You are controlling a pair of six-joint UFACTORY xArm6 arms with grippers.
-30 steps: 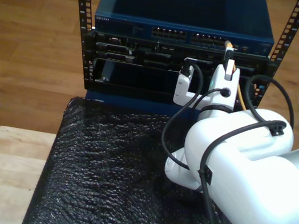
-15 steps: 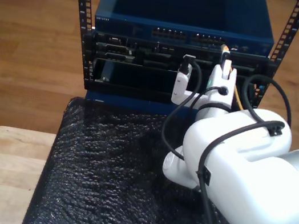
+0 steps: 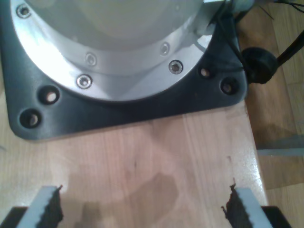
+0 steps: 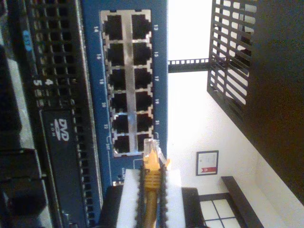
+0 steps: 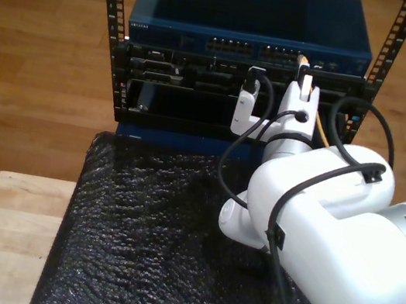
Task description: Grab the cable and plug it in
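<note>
The second hand [image 4: 151, 190] is clamped on the cable [image 4: 151, 178], whose plug [image 4: 150, 148] juts just ahead of its fingertips, close to the switch [image 4: 90, 71] ports, while the first hand [image 3: 142, 209] hangs open.

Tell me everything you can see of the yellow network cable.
The cable is thin and yellow-orange, ending in a small clear plastic plug. My second gripper is shut on it just behind the plug, its ridged pads on either side. The plug's tip sits at a port at the end of the blue switch port block; whether it is seated I cannot tell.
</note>
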